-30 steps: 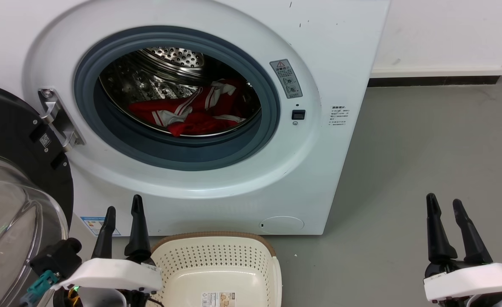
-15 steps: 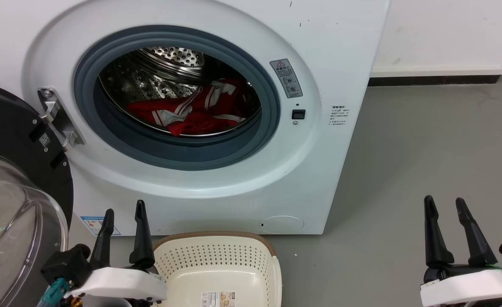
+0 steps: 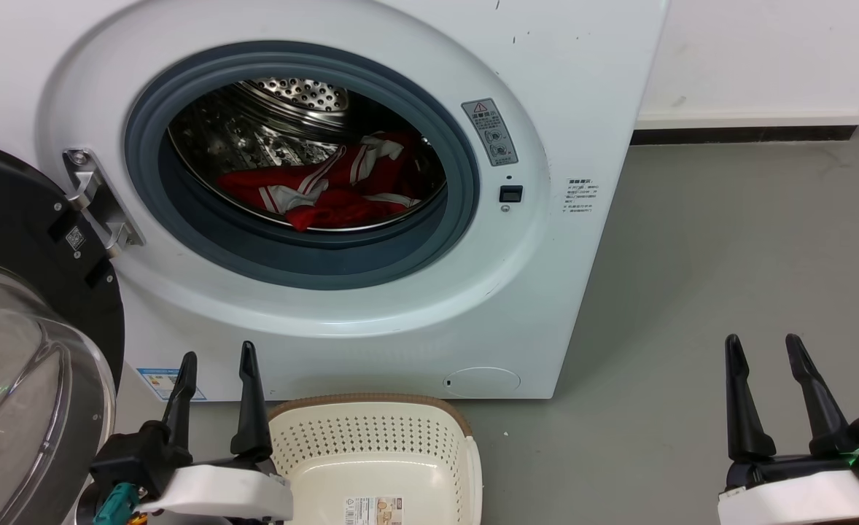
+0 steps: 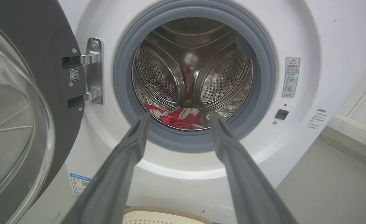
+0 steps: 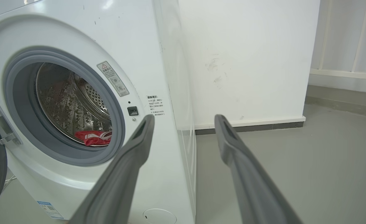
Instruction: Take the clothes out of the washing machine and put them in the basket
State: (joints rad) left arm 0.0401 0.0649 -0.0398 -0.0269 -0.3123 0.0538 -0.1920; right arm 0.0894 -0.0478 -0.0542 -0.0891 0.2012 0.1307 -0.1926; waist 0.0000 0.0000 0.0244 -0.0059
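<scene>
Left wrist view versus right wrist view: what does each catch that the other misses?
Left wrist view, not the right: the door's clear glass and the drum's back wall, head-on. Right wrist view, not the left: the side panel of the washing machine. Both: the porthole, the red clothes in the drum, and an open gripper, the left gripper or the right gripper.

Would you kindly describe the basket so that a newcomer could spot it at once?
Find the large white washing machine with its door swung open. On the grey floor just before its base, below the porthole, stands the basket. It alone is cream perforated plastic with a brown woven-look rim and a label sticker on its bottom.
</scene>
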